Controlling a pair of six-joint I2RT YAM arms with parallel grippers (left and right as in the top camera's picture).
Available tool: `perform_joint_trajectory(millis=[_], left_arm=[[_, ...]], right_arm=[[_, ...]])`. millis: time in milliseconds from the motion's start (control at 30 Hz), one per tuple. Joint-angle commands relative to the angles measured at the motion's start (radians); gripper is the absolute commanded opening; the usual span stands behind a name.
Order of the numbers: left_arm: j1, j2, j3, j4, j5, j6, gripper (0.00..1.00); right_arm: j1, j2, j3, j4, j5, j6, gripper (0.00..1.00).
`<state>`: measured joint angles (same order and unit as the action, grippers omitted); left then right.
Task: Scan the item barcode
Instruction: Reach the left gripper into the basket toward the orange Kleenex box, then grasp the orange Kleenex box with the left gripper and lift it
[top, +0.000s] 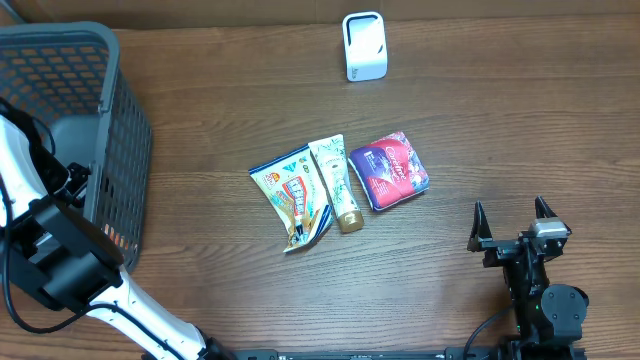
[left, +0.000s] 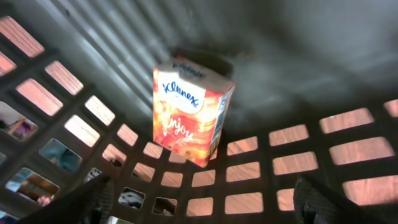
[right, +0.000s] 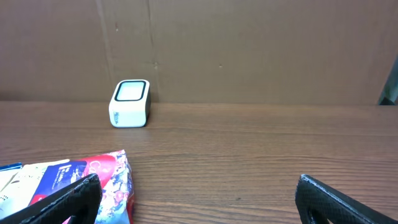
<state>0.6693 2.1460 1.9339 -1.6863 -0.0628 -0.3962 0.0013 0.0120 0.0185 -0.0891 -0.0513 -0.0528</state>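
The Kleenex tissue box (left: 191, 112) lay inside the grey plastic basket (top: 125, 130), against its lattice wall. The left jaws stood apart near it, holding nothing. The right jaws were apart too, over the worktop (top: 500, 120). A snack packet (top: 292, 195), a tube (top: 337, 185) and a purple pouch (top: 389, 170) lay before the white barcode scanner (top: 364, 46).
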Motion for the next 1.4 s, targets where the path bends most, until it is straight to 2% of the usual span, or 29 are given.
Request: perform_joint_trajectory(millis=[0,400,633,867,933,967,1133,1367], left_arm=[[0.000,-0.059,-0.059,0.012,0.000,0.019,0.85],[0.003,-0.077,-0.230,0.234,0.035,0.019,0.85],[0.003,-0.076,-0.361,0.335,0.063,0.019,0.72],[0.005,-0.076,-0.411,0.379,0.026,0.019,0.29],[0.005,-0.076,-0.407,0.378,0.027,0.019,0.13],[0.005,-0.076,-0.401,0.377,0.028,0.019,0.05],[0.005,-0.078,-0.290,0.305,0.031,0.017,0.04],[0.005,-0.080,0.135,0.075,0.050,0.015,0.04]], right_arm=[[-0.003,-0.008,-0.010,0.007,0.006,-0.004,1.00],[-0.003,-0.008,-0.010,0.007,0.006,-0.003,1.00],[-0.003,-0.008,-0.010,0.007,0.006,-0.003,1.00],[-0.003,-0.008,-0.010,0.007,0.006,-0.004,1.00],[-0.003,-0.008,-0.010,0.007,0.006,-0.003,1.00],[-0.003,-0.008,-0.010,0.007,0.006,-0.003,1.00],[-0.003,-0.008,-0.010,0.007,0.006,-0.003,1.00],[-0.003,-0.008,-0.010,0.007,0.006,-0.004,1.00]])
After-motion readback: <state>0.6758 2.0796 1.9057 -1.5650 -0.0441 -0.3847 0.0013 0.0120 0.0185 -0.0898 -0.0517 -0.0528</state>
